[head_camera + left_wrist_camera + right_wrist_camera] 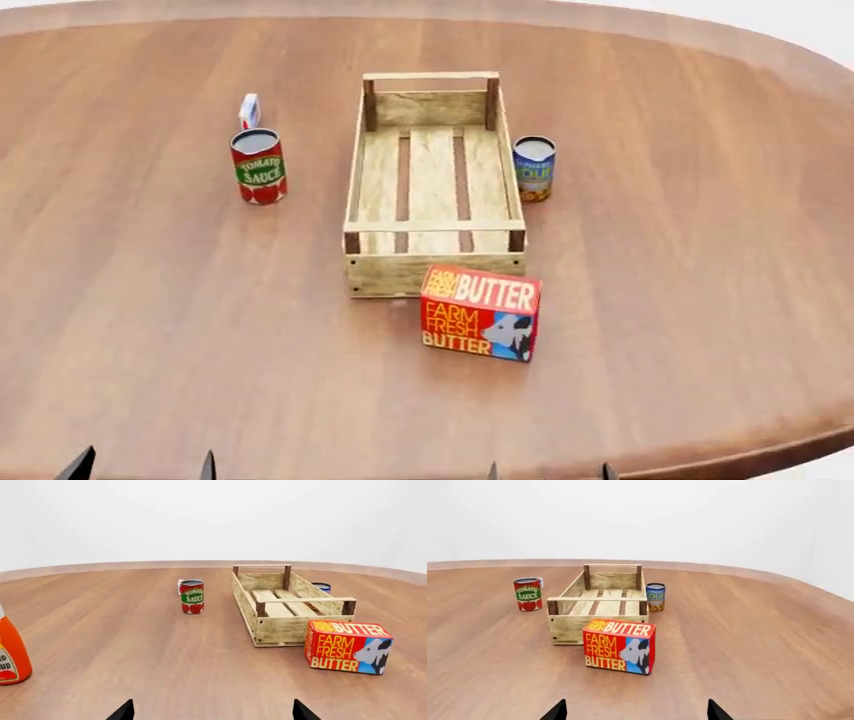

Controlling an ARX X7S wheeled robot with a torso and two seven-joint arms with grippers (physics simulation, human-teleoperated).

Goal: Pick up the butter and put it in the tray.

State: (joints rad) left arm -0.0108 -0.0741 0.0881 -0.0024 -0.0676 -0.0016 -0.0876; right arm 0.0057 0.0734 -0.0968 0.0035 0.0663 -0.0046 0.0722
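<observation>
The surface [694, 300], brown wood with a curved rim, carries everything. The tray [434, 275] is the largest item, set lengthwise from the middle toward the far edge; nothing lies on its slats. The butter [479, 312] stands upright just beside the tray's near end wall, off its near right corner and outside the tray; whether carton and wall touch I cannot tell. A tomato sauce can [259, 166] stands well to the left of the tray, with a small white carton [250, 110] just behind it toward the far edge. A blue soup can [534, 168] stands just beside the tray's right long wall. An orange bottle [10, 650] shows only in my left wrist view. My left jaws [213, 711] and right jaws [637, 710] both stand spread apart, holding nothing, well short of the butter.
</observation>
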